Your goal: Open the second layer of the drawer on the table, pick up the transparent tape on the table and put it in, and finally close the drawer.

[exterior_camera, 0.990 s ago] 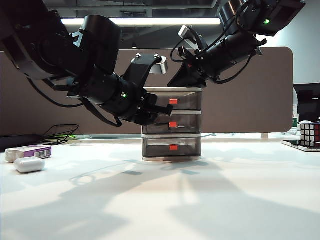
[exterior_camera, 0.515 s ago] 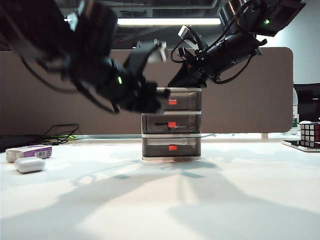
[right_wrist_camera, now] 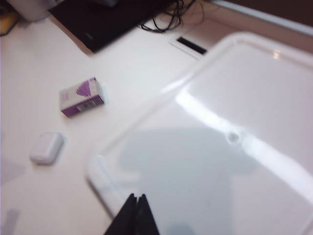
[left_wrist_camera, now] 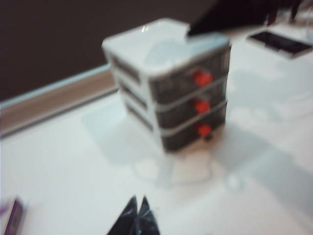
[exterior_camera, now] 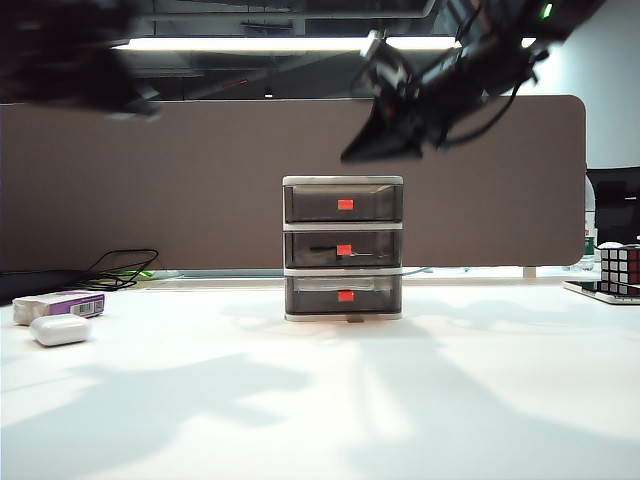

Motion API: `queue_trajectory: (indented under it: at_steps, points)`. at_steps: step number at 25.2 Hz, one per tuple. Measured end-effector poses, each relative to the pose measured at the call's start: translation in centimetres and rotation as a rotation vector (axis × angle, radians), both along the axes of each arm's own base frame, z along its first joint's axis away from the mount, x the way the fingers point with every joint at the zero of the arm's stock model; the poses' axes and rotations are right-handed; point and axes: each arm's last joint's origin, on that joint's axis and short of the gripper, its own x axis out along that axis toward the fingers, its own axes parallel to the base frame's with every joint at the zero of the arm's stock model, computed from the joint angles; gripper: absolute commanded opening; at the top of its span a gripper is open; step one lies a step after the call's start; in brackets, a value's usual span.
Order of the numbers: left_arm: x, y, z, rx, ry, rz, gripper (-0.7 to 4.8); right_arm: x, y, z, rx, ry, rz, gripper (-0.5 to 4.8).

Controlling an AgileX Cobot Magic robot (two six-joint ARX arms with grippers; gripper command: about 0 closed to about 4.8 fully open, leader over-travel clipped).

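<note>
The drawer (exterior_camera: 343, 248) stands mid-table, a grey three-tier unit with all tiers pushed in. The second layer (exterior_camera: 343, 250) has a red tab, and a thin dark streak shows through its smoky front. I cannot make out the transparent tape itself. My left gripper (left_wrist_camera: 138, 199) is shut and empty, high above the table (exterior_camera: 320, 400) and well back from the drawer (left_wrist_camera: 168, 83); its arm (exterior_camera: 70, 60) is a blur at the upper left. My right gripper (right_wrist_camera: 135, 196) is shut and empty, hovering just over the unit's lid (right_wrist_camera: 220, 147), apart from it (exterior_camera: 352, 156).
A purple-and-white box (exterior_camera: 60, 303) and a white rounded case (exterior_camera: 60, 329) lie at the table's left edge, also seen as the box (right_wrist_camera: 81, 96) and the case (right_wrist_camera: 46, 147). Cables (exterior_camera: 120, 268) trail behind them. A puzzle cube (exterior_camera: 620, 268) sits far right.
My left arm has swung up and away from the second layer's front to the upper left. The right gripper has lifted slightly above the lid. The drawers stay shut.
</note>
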Motion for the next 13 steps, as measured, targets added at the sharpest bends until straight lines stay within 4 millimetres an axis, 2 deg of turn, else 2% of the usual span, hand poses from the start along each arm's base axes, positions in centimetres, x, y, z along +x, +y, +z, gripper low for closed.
queue_trajectory:
  at_steps: [1,2,3,5,9,13]
  points:
    - [-0.7,0.5,-0.4,-0.001,0.019,0.016,-0.06,-0.6,-0.2,1.1,-0.001,-0.022,-0.01,-0.05]
    - [-1.6,1.2,-0.7,-0.029,0.022,0.041,-0.06,-1.8,-0.6,3.5,-0.005,-0.092,-0.032,-0.05]
    - [-2.8,2.1,-1.0,-0.07,-0.018,0.061,-0.06,-3.2,-1.1,5.0,-0.003,-0.145,-0.051,-0.05]
    - [-4.0,2.9,-1.0,-0.113,-0.072,0.077,-0.06,-5.3,-1.8,5.7,0.0,-0.172,-0.066,-0.05]
    - [-5.5,4.2,-1.5,-0.176,-0.136,0.125,-0.06,-9.3,-3.2,4.5,-0.009,-0.189,-0.124,-0.05]
    - [-6.5,5.1,-2.7,-0.2,-0.169,0.21,-0.06,-14.9,-5.1,1.3,0.053,-0.185,-0.245,-0.05]
